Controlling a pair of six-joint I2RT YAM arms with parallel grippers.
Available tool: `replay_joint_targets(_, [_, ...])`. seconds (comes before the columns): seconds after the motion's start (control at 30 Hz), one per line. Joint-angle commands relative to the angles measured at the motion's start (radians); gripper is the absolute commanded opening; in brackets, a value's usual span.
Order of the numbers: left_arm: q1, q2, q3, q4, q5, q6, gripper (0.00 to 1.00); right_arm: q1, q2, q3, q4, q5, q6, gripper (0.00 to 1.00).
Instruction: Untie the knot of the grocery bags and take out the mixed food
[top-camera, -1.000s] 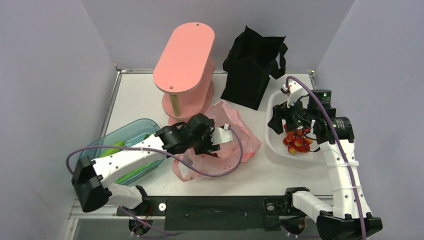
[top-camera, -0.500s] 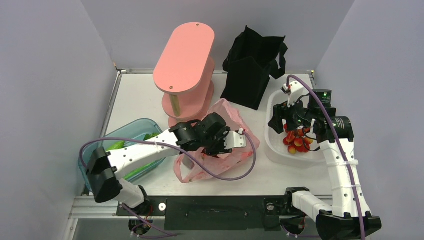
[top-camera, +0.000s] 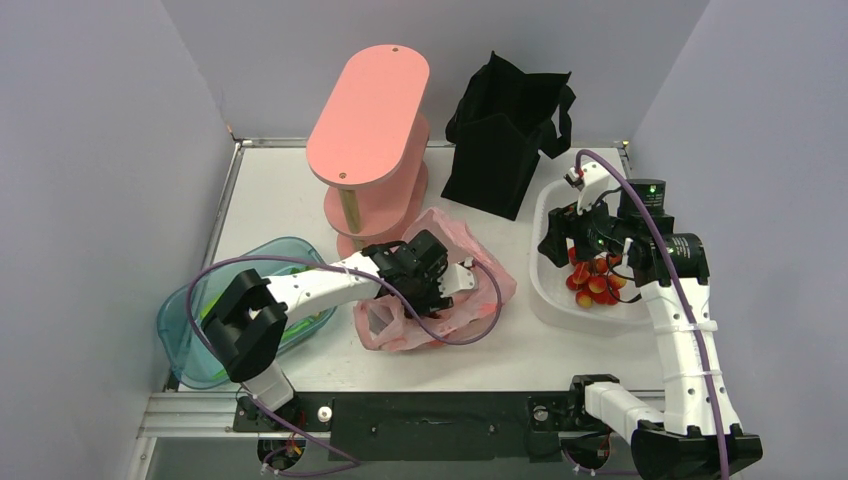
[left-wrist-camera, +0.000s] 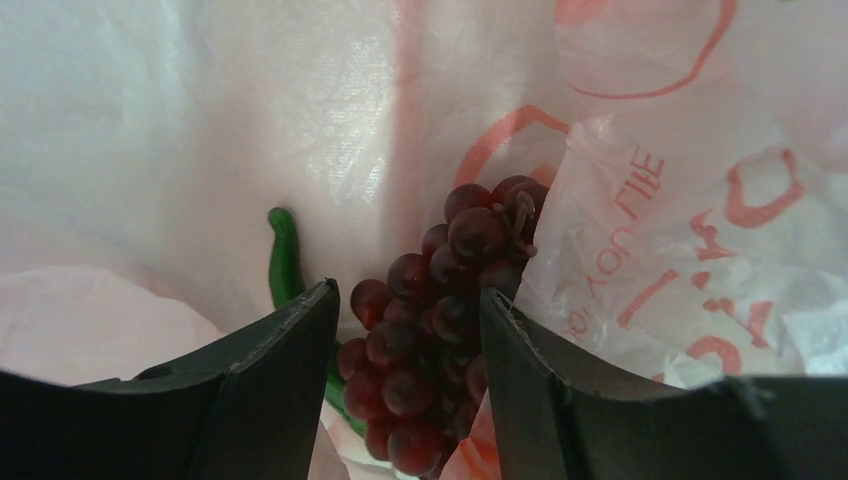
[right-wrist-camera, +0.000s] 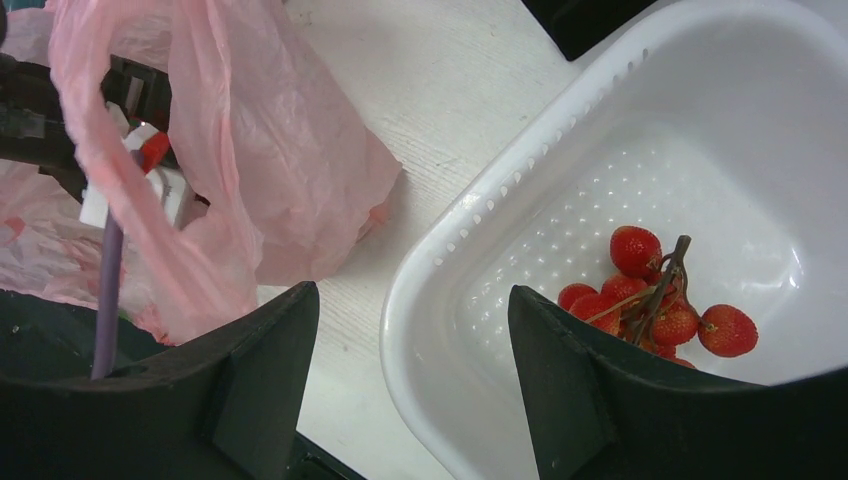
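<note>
Your left hand (left-wrist-camera: 410, 295), inside the pink plastic bag (left-wrist-camera: 650, 200), straddles the grape bunch (left-wrist-camera: 475, 235); grip unclear. Your right hand (right-wrist-camera: 412, 295) hangs wide and empty above the white basket (right-wrist-camera: 720, 150).

We take the pink stand (top-camera: 368, 100), a three-tier oval shelf on a yellowish post, as our landmark. It stands on a white table (top-camera: 270, 200), toward the far edge. Behind the stand we see a plain grey-lilac back wall (top-camera: 440, 40). To its left a left wall (top-camera: 100, 150) of the same colour runs along the table, and well off to its right a right wall (top-camera: 760, 120) does likewise. A metal rail (top-camera: 228, 200) edges the table left of the stand. Nearer us than the stand, a black plate (top-camera: 430, 410) lies along the front edge. The light is soft and even.
</note>
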Motion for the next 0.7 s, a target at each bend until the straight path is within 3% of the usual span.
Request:
replay_joint_targets(0.0, [-0.012,0.03,-0.029,0.069,0.02,-0.047,0.53,-0.008,-0.018,-0.006,0.024,-0.002,-0.005,0.65])
replay_joint_targets(0.4, [-0.04,0.073,-0.142,0.114,0.024,-0.099,0.57,-0.015,-0.027,-0.009,0.025,-0.001,0.002,0.65])
replay_joint_targets(0.67, [-0.067,0.126,-0.127,0.11,0.019,-0.121,0.59,-0.015,-0.016,-0.003,0.03,-0.012,0.009,0.65])
